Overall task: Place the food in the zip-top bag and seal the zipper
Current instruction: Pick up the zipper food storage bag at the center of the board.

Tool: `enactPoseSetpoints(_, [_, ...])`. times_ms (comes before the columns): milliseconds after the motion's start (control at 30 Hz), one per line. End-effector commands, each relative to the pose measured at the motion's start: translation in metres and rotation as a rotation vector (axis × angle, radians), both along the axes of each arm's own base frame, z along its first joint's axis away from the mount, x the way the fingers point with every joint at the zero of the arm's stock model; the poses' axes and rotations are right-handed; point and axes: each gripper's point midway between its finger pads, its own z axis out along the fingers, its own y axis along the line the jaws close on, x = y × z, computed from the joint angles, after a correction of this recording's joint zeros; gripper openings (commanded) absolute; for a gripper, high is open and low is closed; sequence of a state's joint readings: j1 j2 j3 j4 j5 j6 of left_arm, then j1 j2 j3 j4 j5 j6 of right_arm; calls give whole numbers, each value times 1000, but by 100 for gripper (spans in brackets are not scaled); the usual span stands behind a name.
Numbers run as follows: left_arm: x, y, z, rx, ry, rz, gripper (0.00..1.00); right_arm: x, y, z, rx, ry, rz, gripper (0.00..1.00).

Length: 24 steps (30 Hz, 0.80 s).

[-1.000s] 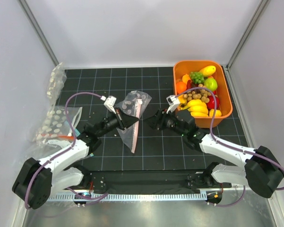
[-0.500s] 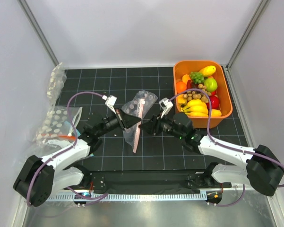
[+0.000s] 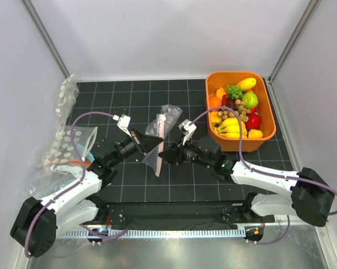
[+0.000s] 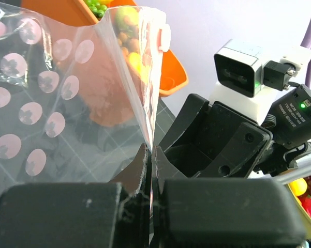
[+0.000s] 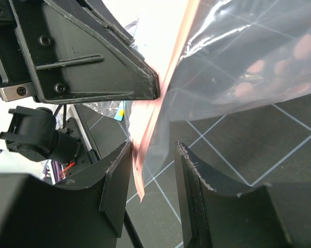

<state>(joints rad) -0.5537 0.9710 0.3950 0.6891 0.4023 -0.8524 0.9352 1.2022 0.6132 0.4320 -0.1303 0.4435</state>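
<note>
The zip-top bag (image 3: 161, 133) hangs crumpled over the mat's middle, clear with pale pink dots (image 4: 46, 88). My left gripper (image 3: 155, 142) is shut on its plastic edge (image 4: 151, 155). My right gripper (image 3: 162, 155) faces it from the right, open, its jaws straddling the lower end of the pink zipper (image 5: 163, 98). The strip brushes the left finger (image 5: 116, 178) and stands apart from the right finger (image 5: 196, 191). The food (image 3: 235, 109), bananas, grapes, a nut cluster and yellow, green and red fruits, fills the orange tub (image 3: 267, 106) at the back right.
Two other dotted clear bags lie at the left edge, one (image 3: 67, 147) near my left arm and one (image 3: 65, 96) further back. White walls close in the mat on three sides. The tub (image 4: 171, 77) shows behind the bag in the left wrist view.
My right gripper has travelled left from beside the tub to the bag, and its jaws have narrowed around the zipper strip. The left gripper has risen slightly, still holding the bag.
</note>
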Motion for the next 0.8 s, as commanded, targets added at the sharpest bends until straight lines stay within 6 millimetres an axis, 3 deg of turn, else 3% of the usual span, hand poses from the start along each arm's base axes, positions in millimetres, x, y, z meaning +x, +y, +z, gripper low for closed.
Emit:
enactPoseSetpoints(0, [5,8,9,-3,-46,54,0,7,0,26,50,-72,-30,45])
enactPoseSetpoints(367, [11,31,11,-5,-56,194,0,10,1,25,48,-69,-39,42])
enactPoseSetpoints(767, [13,28,6,7,-39,183,0,4,4,28,62,-81,-1,41])
